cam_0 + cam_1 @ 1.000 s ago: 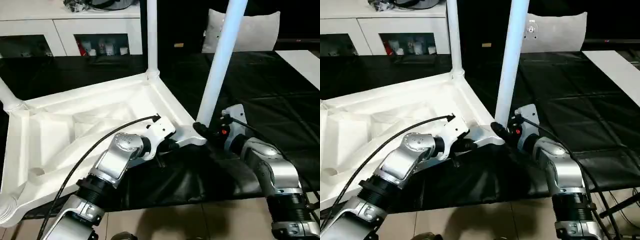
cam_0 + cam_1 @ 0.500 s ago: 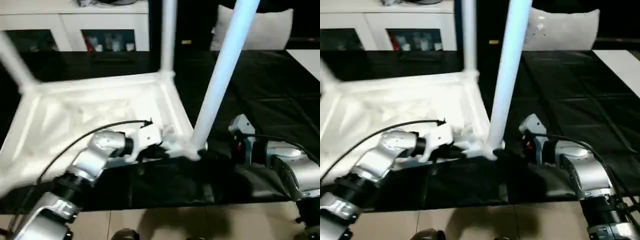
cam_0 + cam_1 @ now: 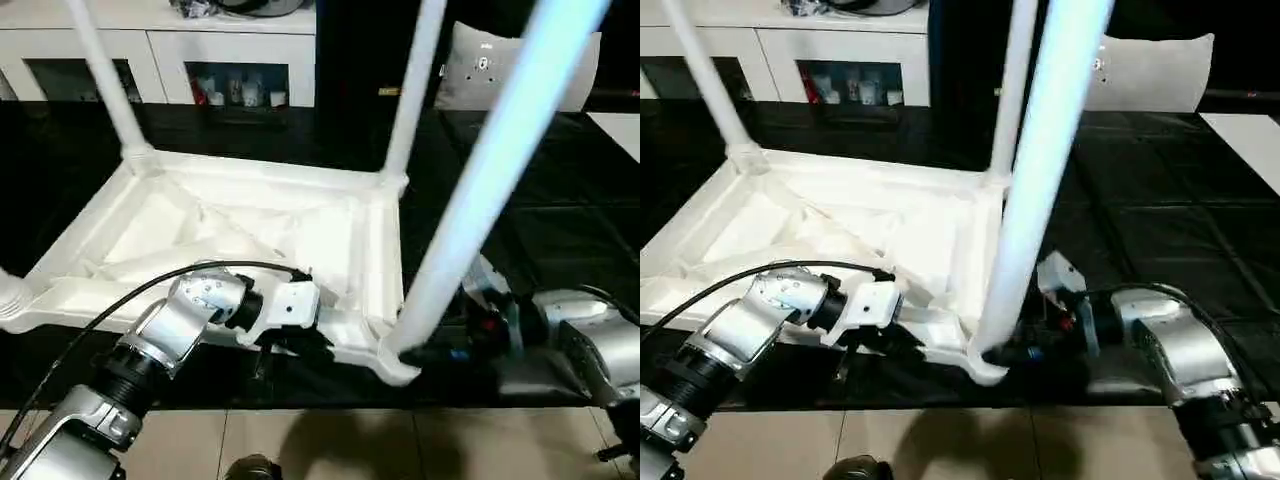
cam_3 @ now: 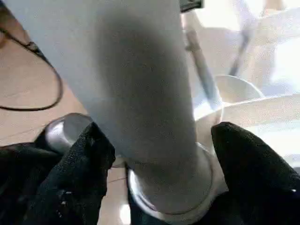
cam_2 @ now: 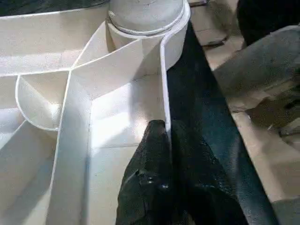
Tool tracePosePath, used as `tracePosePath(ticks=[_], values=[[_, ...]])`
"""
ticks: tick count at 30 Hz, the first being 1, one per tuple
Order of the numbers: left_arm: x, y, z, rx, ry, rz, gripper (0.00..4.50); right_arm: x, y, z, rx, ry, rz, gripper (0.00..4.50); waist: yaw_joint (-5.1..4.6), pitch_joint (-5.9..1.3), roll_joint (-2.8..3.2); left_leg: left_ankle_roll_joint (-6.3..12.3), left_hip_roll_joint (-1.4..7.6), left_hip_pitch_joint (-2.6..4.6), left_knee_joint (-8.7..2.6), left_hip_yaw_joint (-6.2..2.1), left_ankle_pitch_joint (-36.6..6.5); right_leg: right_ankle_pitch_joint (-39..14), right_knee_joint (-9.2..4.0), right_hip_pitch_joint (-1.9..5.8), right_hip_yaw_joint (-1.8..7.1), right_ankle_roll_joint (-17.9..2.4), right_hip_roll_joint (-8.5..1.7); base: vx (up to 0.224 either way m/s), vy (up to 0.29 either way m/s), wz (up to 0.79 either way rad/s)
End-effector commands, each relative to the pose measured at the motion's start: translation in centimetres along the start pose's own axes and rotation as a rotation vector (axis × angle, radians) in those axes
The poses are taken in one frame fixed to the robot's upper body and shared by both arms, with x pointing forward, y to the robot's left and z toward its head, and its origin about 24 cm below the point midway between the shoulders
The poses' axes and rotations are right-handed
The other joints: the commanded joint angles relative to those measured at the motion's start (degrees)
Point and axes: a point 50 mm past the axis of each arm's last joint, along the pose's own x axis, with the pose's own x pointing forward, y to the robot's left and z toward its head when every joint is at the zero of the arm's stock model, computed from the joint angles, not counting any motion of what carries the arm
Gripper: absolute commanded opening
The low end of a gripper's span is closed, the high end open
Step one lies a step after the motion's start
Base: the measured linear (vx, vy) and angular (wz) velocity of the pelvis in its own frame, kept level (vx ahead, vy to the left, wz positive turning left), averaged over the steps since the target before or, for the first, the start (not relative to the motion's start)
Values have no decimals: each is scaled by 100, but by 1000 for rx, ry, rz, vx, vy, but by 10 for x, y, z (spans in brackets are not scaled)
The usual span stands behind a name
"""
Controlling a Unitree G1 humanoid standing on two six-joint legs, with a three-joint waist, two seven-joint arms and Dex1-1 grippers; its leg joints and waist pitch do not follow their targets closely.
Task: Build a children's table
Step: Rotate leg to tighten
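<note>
Three legs stand up from the children's table [image 3: 250, 215], lying upside-down on black mat [image 3: 560, 230] w/ near corner by robot. Left gripper [image 5: 165, 136] is clenched on rim wall. Right gripper [image 4: 157, 154] straddles near leg [image 3: 480, 200] at its socket; grip can't be told. Step looks like seating this leg; next: twist/press home.

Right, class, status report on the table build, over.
Left tool shut on table top's rim. Right tool astride near corner leg, fingers around its base. Three legs visible, upright in sockets. Nothing in the way.
</note>
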Motion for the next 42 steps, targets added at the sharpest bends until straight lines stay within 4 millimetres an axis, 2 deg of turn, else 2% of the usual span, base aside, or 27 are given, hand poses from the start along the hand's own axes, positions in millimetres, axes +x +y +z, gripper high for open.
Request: tracePosePath(ticks=[1,4,5,8,11,13,14,15,16,17,19,20,21,22,23,25,28,29,31,32,35,38,40,42], values=[[6,-4,7,62,8,-72,0,1,4,2,-2,10,40,318,-13,-365,-73,223,412,143,-411,-161,-1387,-1700,-471,221,298,-1038,-488,0,0,0],[6,-4,6,64,7,-71,0,1,5,0,14,12,63,299,-8,-379,-71,231,404,137,-399,-158,-1287,-1557,-455,225,294,-1075,-485,0,0,0],[6,-4,6,64,7,-71,0,1,5,0,14,12,64,276,-4,-383,-72,239,404,139,-394,-155,-1267,-1518,-451,225,292,-1085,-484,0,0,0],[6,-4,5,58,-1,-69,0,1,6,-1,26,9,81,264,16,-392,-77,280,401,134,-380,-149,-1157,-1358,-431,229,289,-1128,-481,0,0,0],[6,-4,5,50,-9,-64,0,1,6,-1,34,7,89,228,35,-389,-77,269,403,137,-380,-150,-1190,-1430,-436,227,287,-1119,-482,0,0,0],[7,-4,5,36,-19,-56,0,2,6,-1,46,-12,85,222,43,-387,-70,254,402,136,-383,-153,-1206,-1468,-439,227,287,-1103,-480,0,0,0],[8,-2,7,-1,-46,-22,0,5,5,1,62,-47,49,222,45,-377,-48,239,403,138,-388,-158,-1237,-1493,-441,219,288,-1097,-481,0,0,0],[9,0,8,-21,-55,-2,0,8,3,1,64,-58,20,217,32,-374,-58,232,402,135,-392,-148,-1244,-1483,-446,226,292,-1103,-476,0,0,0],[9,2,10,-50,-68,27,0,11,1,2,68,-74,-22,217,18,-362,-46,210,406,133,-402,-151,-1308,-1528,-439,209,298,-1113,-476,0,0,0],[12,7,12,-109,-91,97,0,19,-5,3,79,-98,-132,213,-5,-351,-65,155,391,137,-411,-161,-1357,-1687,-456,211,290,-1083,-477,0,0,0],[14,11,14,-154,-105,157,0,25,-12,4,96,-107,-240,210,-65,-327,-72,42,356,149,-418,-182,-1537,-2165,-514,201,277,-971,-493,0,0,0],[16,16,16,-187,-117,218,0,30,-21,5,127,-121,-358,208,-125,-311,-67,-42,349,114,-444,-205,-1553,-2363,-518,213,271,-879,-489,0,0,0],[18,19,18,-210,-127,262,0,32,-26,5,151,-123,-432,206,-159,-297,-63,-65,337,108,-452,-211,-1605,-2479,-537,210,263,-820,-479,0,0,0],[19,21,19,-225,-132,289,0,34,-29,4,166,-123,-476,204,-245,-300,-74,-148,329,105,-462,-235,-1678,-2642,-543,218,245,-741,-483,0,0,0],[21,25,21,-247,-139,339,0,36,-33,5,195,-134,-541,202,-291,-305,-67,-141,325,115,-463,-234,-1709,-2670,-573,215,249,-685,-489,0,0,0],[23,29,23,-263,-143,380,0,38,-36,5,217,-141,-595,200,-364,-312,-65,-107,324,103,-455,-225,-1667,-2443,-566,207,264,-716,-464,0,0,0],[26,35,25,-300,-148,461,0,42,-41,5,240,-149,-684,198,-389,-307,-74,9,303,132,-429,-184,-1591,-2233,-587,165,283,-784,-450,0,0,0],[33,40,32,-330,-179,525,0,50,-42,6,216,-188,-700,198,-388,-309,-57,30,298,117,-421,-181,-1552,-2258,-581,179,281,-772,-456,0,0,0],[38,41,38,-339,-197,542,0,55,-41,8,201,-234,-692,252,-359,-312,-70,71,301,122,-412,-172,-1474,-2223,-597,182,283,-743,-459,0,0,0],[38,41,39,-339,-194,543,0,55,-41,9,200,-243,-698,265,-331,-316,-54,108,314,113,-425,-175,-1379,-2080,-587,182,283,-745,-444,0,0,0],[37,39,37,-301,-168,534,0,49,-39,11,200,-265,-692,288,-342,-330,-41,182,323,97,-435,-178,-1286,-1574,-534,206,280,-846,-416,0,0,0],[33,37,33,-269,-156,508,0,42,-39,11,190,-267,-680,313,-334,-321,-34,194,321,103,-439,-171,-1366,-1604,-541,210,282,-895,-430,0,0,0],[29,34,28,-230,-128,475,0,34,-38,11,144,-249,-644,321,-326,-323,-29,188,319,90,-439,-176,-1386,-1704,-551,226,283,-855,-441,0,0,0],[24,32,24,-201,-109,446,0,25,-35,9,94,-218,-591,349,-316,-324,-35,208,328,104,-433,-169,-1420,-1698,-553,227,288,-830,-439,0,0,0]])
